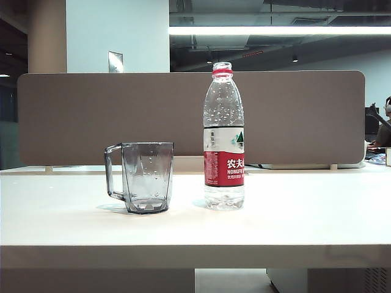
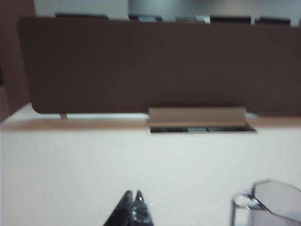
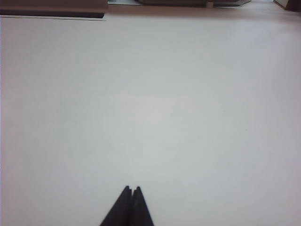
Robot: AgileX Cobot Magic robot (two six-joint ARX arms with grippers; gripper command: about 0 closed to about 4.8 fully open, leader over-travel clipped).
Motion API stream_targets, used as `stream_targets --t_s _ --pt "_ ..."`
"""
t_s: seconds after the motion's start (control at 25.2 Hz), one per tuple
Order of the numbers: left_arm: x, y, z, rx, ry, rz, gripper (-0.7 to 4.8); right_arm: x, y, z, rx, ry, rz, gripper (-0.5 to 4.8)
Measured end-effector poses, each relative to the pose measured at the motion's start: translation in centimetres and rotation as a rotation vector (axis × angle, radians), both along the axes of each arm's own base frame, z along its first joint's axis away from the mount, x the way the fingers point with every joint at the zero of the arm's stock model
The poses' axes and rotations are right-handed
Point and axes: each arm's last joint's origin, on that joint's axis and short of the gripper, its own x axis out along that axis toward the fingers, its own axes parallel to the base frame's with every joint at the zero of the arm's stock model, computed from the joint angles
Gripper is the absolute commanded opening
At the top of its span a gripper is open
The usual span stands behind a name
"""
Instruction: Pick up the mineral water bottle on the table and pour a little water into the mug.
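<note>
Exterior view: mineral water bottle (image 1: 223, 137) was stood uncapped just beside the mug (image 1: 145, 177) on the surface (image 1: 293, 226). Left gripper (image 2: 133, 194) and right gripper (image 3: 132, 189) were pinched closed, empty. Bottle could easily get tipped if bumped sideways.

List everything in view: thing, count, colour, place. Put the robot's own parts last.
mineral water bottle: one, clear with red neck ring and white-and-red label, uncapped, upright on the table, right of the mug
mug: one, smoky-grey transparent, upright on the table, handle towards the left
table: one, white
divider panel: one, brown-grey, along the table's far edge
left gripper: one, black, shut, holds nothing, above the table well to the left of the mug
right gripper: one, black, shut, holds nothing, above bare table
</note>
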Motion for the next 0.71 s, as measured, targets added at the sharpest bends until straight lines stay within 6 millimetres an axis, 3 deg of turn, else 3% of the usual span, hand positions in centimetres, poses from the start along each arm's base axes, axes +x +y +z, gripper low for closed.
stream_targets --t_s 0.28,0.71 --pt "0.7 0.1 -2.5 -0.02 -0.11 -0.047 -0.05 0.0 0.0 0.0 0.0 0.0 0.0 -0.01" --pt "1.1 1.0 -5.1 -0.034 0.105 0.05 -0.05 0.0 0.0 0.0 0.0 0.0 0.0 -0.01"
